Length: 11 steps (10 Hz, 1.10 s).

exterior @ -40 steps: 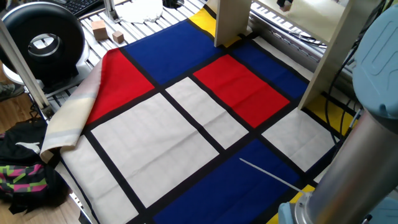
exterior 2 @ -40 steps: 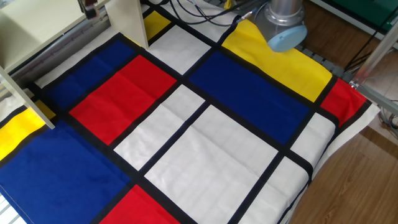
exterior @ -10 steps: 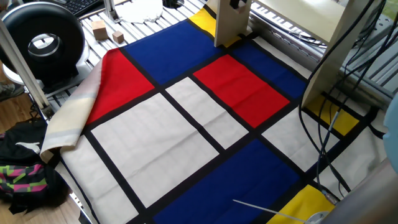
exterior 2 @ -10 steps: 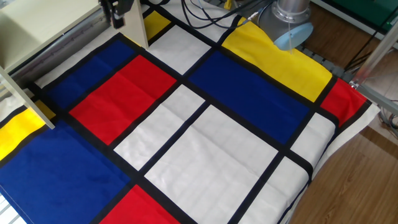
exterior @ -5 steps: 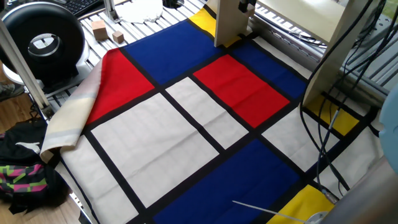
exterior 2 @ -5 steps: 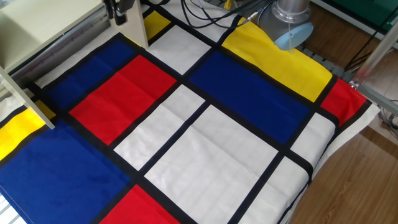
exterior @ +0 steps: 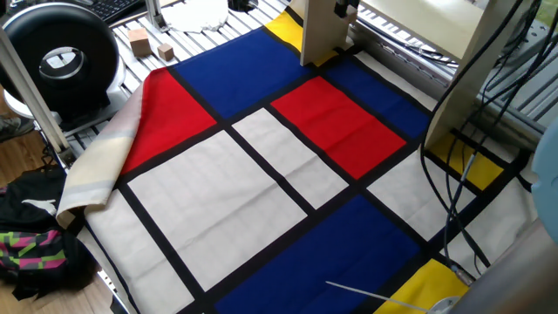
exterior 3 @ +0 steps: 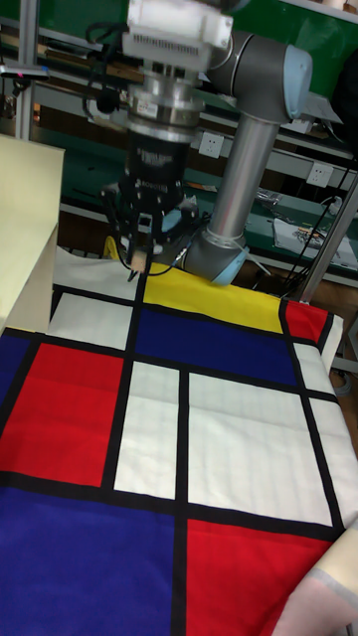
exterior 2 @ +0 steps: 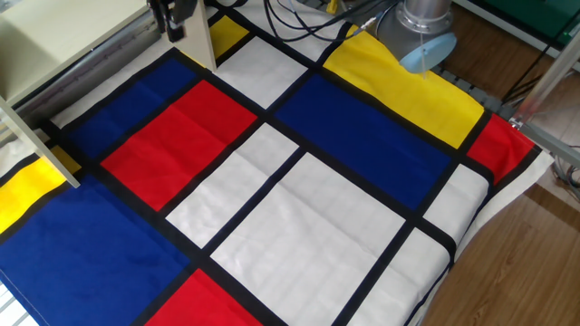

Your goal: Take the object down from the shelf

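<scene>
Gripper: the black two-finger gripper [exterior 3: 139, 260] of the grey UR5 arm hung in the air above the far edge of the cloth, its fingers pointing down and drawn narrow around a small block
Object: the tiny tan wood-coloured block [exterior 3: 138, 260] sat pinched between the fingertips, clear of the cloth beneath it; in the two fixed views only the dark fingers [exterior 2: 170, 20] showed at the top edge, in front of an upright panel, and the block itself could not be made out there
Shelf: the pale cream-beige board shelf unit [exterior: 321, 35] stood along the far side of the table, its flat upright side panels resting on the cloth near the yellow corner patch; the gripper hung just beside one upright
Cloth: a cloth of red, blue, white and yellow rectangles with black bands [exterior: 261, 166] covered most of the tabletop, one corner folded back at the table's edge
Cubes: two small wooden cubes [exterior: 139, 39] lay on the grey metal slatted table [exterior: 183, 39] past the cloth's far corner, well apart from the gripper
</scene>
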Each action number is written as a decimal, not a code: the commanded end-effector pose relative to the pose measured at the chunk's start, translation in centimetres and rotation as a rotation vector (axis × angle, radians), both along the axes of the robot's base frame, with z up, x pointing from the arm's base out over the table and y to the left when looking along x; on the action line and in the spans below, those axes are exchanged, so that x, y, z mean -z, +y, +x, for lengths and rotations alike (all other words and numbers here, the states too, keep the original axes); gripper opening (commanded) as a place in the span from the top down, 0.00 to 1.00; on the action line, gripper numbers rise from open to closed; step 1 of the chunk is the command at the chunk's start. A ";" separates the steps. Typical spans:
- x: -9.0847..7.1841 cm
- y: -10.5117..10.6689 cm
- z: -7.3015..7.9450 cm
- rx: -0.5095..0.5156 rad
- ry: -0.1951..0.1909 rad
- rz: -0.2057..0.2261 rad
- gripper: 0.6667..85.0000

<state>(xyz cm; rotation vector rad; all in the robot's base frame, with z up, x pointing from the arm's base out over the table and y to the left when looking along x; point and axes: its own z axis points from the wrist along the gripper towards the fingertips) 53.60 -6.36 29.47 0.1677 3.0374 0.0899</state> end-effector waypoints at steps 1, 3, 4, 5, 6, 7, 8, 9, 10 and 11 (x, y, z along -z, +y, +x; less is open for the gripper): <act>5.0 3.0 3.5 0.020 -0.013 0.049 1.00; 10.6 3.5 6.6 0.025 -0.047 0.031 1.00; 12.7 3.6 7.3 0.030 -0.056 0.017 1.00; 14.1 3.7 7.9 0.033 -0.063 0.008 1.00; 15.3 3.9 8.1 0.041 -0.060 0.015 1.00; 16.4 3.9 8.5 0.042 -0.066 0.014 1.00; 17.2 3.9 8.7 0.043 -0.071 0.011 1.00; 17.7 3.9 8.8 0.041 -0.071 0.011 1.00; 18.5 4.1 9.1 0.043 -0.081 0.016 1.00; 19.1 3.9 9.4 0.048 -0.092 0.009 1.00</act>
